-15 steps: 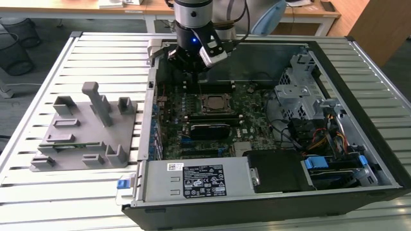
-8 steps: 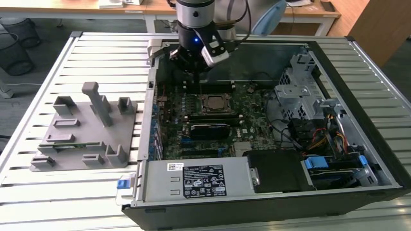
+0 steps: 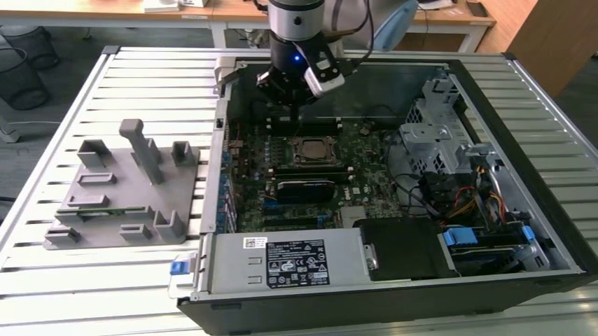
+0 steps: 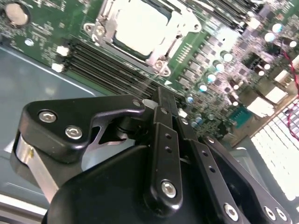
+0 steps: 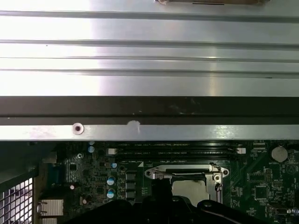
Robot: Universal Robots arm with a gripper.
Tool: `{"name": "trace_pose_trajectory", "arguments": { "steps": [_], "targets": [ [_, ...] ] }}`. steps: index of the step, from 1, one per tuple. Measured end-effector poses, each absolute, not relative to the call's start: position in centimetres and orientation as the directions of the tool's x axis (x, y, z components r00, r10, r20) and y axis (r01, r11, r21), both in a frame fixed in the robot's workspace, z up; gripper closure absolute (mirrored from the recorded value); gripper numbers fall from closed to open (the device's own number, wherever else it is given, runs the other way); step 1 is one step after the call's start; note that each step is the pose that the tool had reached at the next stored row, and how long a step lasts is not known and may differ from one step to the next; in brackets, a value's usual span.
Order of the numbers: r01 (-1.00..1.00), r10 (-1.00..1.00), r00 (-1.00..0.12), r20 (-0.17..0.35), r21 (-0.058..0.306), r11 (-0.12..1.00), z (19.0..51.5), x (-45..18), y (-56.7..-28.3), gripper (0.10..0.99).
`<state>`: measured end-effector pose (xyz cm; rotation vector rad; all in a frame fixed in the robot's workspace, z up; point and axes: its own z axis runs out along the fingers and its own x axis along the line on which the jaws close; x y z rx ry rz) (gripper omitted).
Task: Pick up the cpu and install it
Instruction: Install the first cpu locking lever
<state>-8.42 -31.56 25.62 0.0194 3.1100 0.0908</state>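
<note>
The cpu (image 3: 311,150) lies flat in the metal-framed socket (image 3: 291,161) on the motherboard inside the open computer case. Its pale square top shows in both wrist views (image 4: 140,23) (image 5: 189,186), framed by the socket's silver bracket (image 4: 161,58). My gripper (image 3: 294,112) hangs just behind the socket, over the black memory slots (image 4: 107,60), a little above the board. Its black fingers (image 4: 163,135) meet at the tip with nothing between them, and the gripper (image 4: 161,93) touches neither cpu nor socket.
A grey fixture (image 3: 122,189) with upright posts stands on the slatted table at the exterior view's left, a green memory strip (image 3: 94,203) lying on it. Inside the case are a power supply (image 3: 290,262), a drive cage (image 3: 439,119) and loose cables (image 3: 467,203). The case wall (image 5: 149,105) rises close behind the gripper.
</note>
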Motion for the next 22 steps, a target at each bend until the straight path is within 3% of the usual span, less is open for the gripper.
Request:
{"name": "trace_pose_trajectory", "arguments": {
  "steps": [5, 9, 22],
  "targets": [
    [0.012, 0.013, -0.999, -0.029, 0.06, 0.998, 25.6, -7.4, -31.6, 0.98],
    [0.012, 0.015, -0.999, -0.028, 0.112, 0.994, 25.5, -7.3, -31.6, 0.98],
    [-0.005, -0.002, -1.0, -0.029, 0.102, 0.995, 24.9, -6.6, -32.0, 0.98]
  ]
}}
